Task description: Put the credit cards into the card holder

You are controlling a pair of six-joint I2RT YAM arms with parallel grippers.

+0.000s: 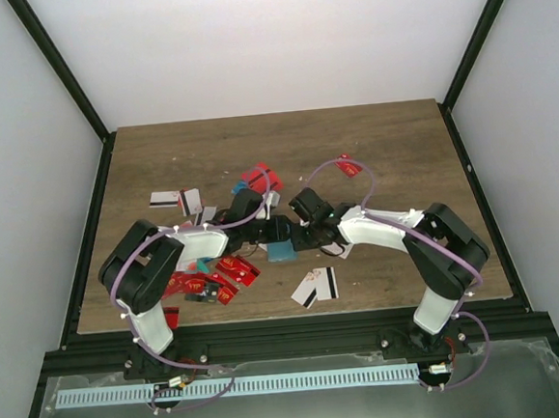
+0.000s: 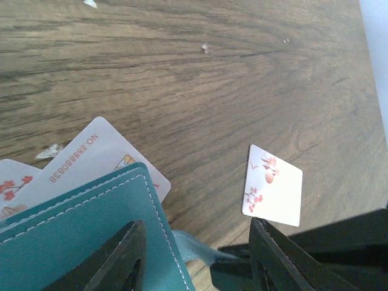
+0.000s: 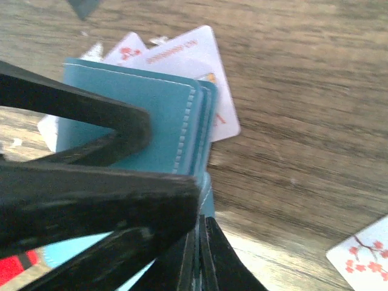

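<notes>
My arms bend in from the near edge of the worktop (image 1: 390,142), elbows out, forearms meeting in the middle over the card holder (image 1: 283,252). My left hand (image 2: 197,227) stands wide. One finger (image 2: 121,260) lies over the holder's teal cover, and the other is off to the side above bare wood. My right hand (image 3: 202,229) is pinched narrow on a pale blue inner leaf at the holder's edge. My own fingers cover the leaf, so I cannot tell how much of it I have.

The holder rests on two white cards (image 2: 91,154) that stick out from under its far side. A blossom card (image 2: 273,194) lies near the holder, not touching it.

From above, both hands hide most of the holder. Red cards (image 1: 217,272) lie to its left, a striped card (image 1: 315,286) lies nearer than it to the right, and more cards (image 1: 258,180) lie beyond it, their print too small to read.
</notes>
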